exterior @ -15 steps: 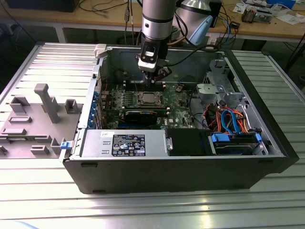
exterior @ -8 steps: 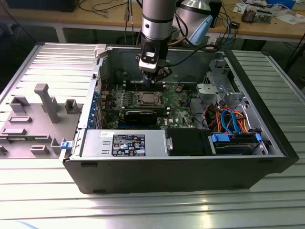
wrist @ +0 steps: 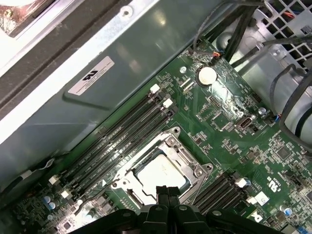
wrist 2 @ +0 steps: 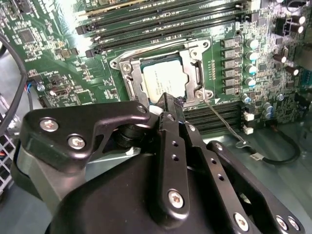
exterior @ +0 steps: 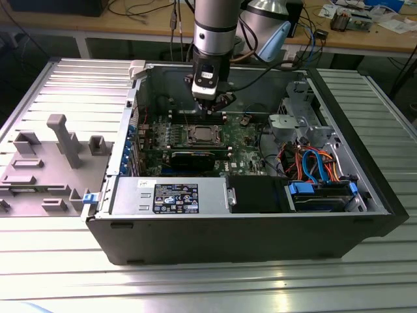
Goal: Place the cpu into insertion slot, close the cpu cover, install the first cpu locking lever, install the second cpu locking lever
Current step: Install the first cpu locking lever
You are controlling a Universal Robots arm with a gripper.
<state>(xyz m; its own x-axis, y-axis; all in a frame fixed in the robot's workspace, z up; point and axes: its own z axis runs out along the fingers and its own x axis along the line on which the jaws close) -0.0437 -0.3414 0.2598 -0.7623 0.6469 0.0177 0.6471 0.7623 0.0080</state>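
The cpu (wrist 2: 163, 80) is seen lying flat in the slot (wrist 2: 127, 68) on the green board (wrist: 229, 141), inside the open case (exterior: 228, 241) that stands on the tabletop (exterior: 195, 287). Its silver top is framed by the cover (wrist 2: 189, 63), which appears to be lowered over it. The pincer (wrist 2: 168, 102) is held just above one edge of the slot, its fingers drawn together to a narrow gap with nothing seen between them. A thin wire lever (wrist 2: 222, 119) is seen running out from one corner of the slot across the neighbouring memory slots (wrist 2: 161, 29); whether it is latched cannot be told. The cpu is judged light, stiff and fragile, with a smooth top that would slip, so it is best taken by two opposite edges and never by the underside. The cover is judged thin and springy, best pressed on its rim and not at the window. The lever is judged a stiff spring wire, best caught near its free end. Room is tight: memory slots lie on two sides of the slot, capacitors (wrist 2: 251, 53) stand just beside it, and the wall (wrist: 122, 68) of the case rises near, so open room is found straight above
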